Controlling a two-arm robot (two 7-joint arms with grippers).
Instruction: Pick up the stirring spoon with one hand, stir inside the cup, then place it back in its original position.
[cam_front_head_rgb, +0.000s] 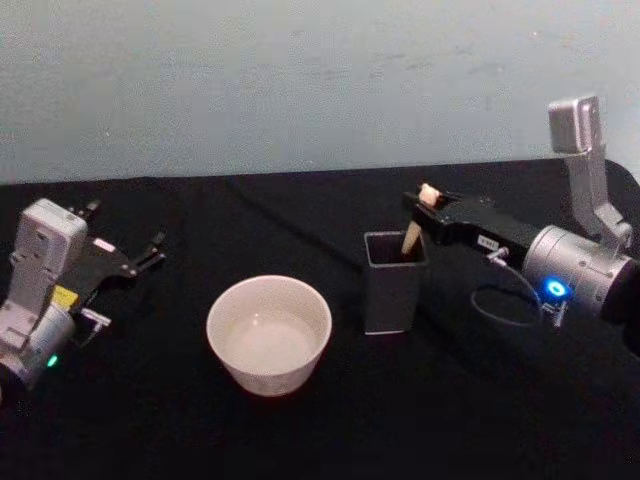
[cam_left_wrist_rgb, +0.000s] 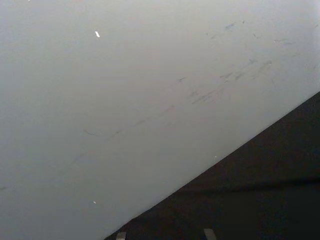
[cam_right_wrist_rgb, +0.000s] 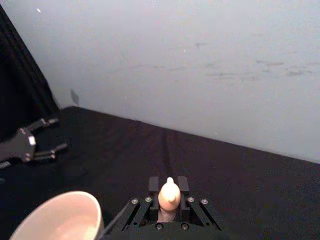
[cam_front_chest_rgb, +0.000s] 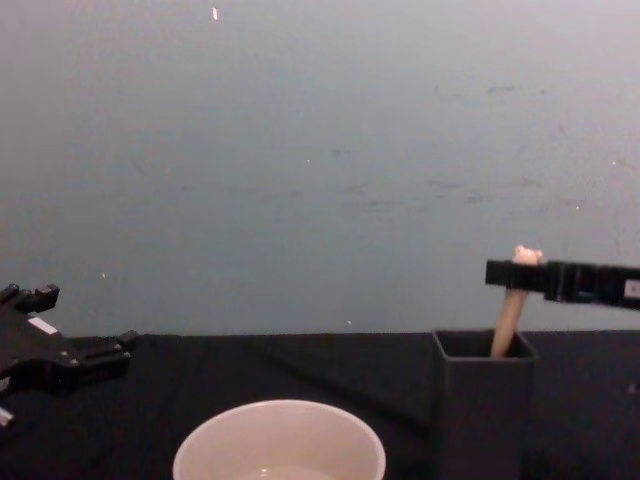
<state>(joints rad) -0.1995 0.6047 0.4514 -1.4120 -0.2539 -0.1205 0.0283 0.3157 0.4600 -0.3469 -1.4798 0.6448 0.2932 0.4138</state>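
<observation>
In the holder (cam_front_head_rgb: 392, 292): stirring spoon (cam_front_head_rgb: 412, 237), bowl end down inside and hidden, beige handle rising out of the mouth. Long axis near upright, top leaning a little toward the holder's right, bear head uppermost. The right gripper (cam_front_head_rgb: 426, 198) sits directly above the holder, reaching in level from the holder's right. Its fingers (cam_right_wrist_rgb: 154, 186) flank the bear head on both sides and look clamped against it, so it grasps the spoon by the very tip, roughly square to the handle. Judgement: the lift should run up along the handle until the bowl clears the holder's walls, then travel sideways. The cup (cam_front_head_rgb: 268, 378) is just left of the holder, not touching it. The left gripper (cam_front_head_rgb: 143, 256) is parked well left of the holder, beyond the cup, fingers spread, holding nothing. The right arm is by far the nearer.
</observation>
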